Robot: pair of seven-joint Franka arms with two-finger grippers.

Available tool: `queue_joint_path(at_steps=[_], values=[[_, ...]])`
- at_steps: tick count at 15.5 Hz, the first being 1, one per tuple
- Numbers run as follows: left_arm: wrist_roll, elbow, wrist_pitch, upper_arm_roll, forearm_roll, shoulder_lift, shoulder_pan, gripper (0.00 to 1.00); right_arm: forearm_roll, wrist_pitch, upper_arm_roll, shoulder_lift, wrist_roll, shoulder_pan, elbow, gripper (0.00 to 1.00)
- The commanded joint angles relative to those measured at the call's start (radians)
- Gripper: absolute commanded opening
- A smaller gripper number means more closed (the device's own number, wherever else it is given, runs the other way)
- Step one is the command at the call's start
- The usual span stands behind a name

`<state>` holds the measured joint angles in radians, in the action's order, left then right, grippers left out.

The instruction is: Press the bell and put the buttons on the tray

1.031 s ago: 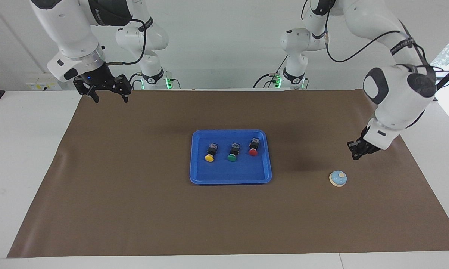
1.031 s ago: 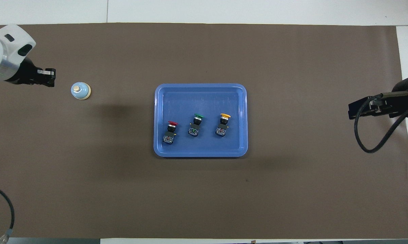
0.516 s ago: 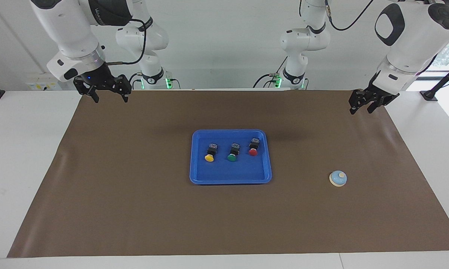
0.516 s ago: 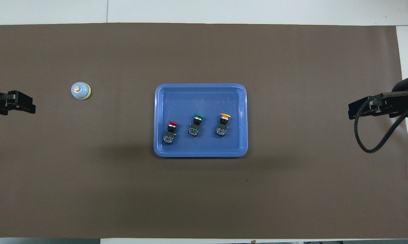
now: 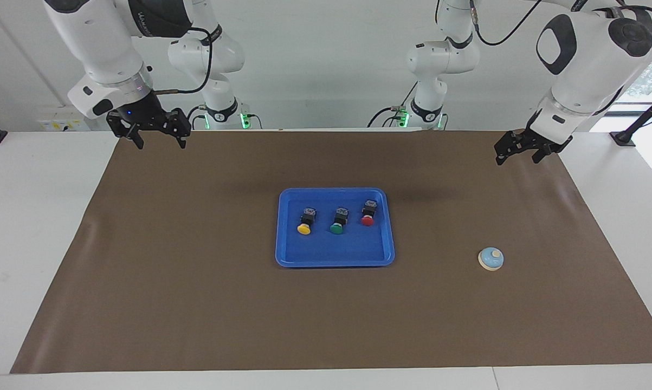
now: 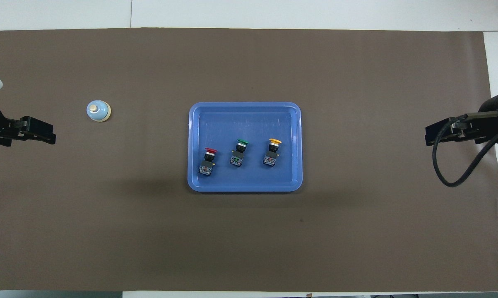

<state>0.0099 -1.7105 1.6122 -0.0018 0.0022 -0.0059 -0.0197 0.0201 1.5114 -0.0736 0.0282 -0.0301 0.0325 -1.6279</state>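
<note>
A: Desk (image 5: 44, 216) first: a white, smooth top is seen, covered almost end to end by a matte brown mat (image 5: 195, 298) with a faint crease toward the right arm's end.

B: And the tray?

A: The tray (image 5: 334, 260), a glossy bright-blue plastic rectangle with rounded corners and a raised rim, is laid at the middle of the mat. The three buttons are lined up inside it, in the half nearer to the robots: dark boxy bodies, round caps. The yellow button (image 5: 304, 222) is set toward the right arm's end, the green button (image 5: 337, 222) between, the red button (image 5: 368, 214) toward the left arm's end.

B: The claws?

A: The left claw (image 5: 516, 154) is held over the mat's corner by the left arm's base, fingers spread wide, nothing gripped. The right claw (image 5: 157, 140) is hung over the mat's edge at the right arm's end, likewise wide and empty.

B: The bell?

A: The bell (image 5: 491, 259), a light-blue dome on a cream base with a cream knob, is stood on the mat toward the left arm's end, well apart from the tray.
</note>
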Motion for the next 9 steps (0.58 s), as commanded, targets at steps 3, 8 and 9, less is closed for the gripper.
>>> queue_joint_path(at_steps=[3,8,9], values=[[0.007,-0.031,-0.006,0.006,-0.010,-0.031,-0.006,1.00,0.006,0.004,-0.009,0.015,0.019,0.015,-0.013,1.00],[0.007,-0.024,0.011,0.006,-0.010,-0.028,-0.006,1.00,0.006,0.004,-0.009,0.015,0.019,0.015,-0.014,1.00],[0.010,-0.020,0.012,0.006,-0.008,-0.028,-0.008,1.00,0.006,0.004,-0.009,0.015,0.019,0.015,-0.013,1.00]])
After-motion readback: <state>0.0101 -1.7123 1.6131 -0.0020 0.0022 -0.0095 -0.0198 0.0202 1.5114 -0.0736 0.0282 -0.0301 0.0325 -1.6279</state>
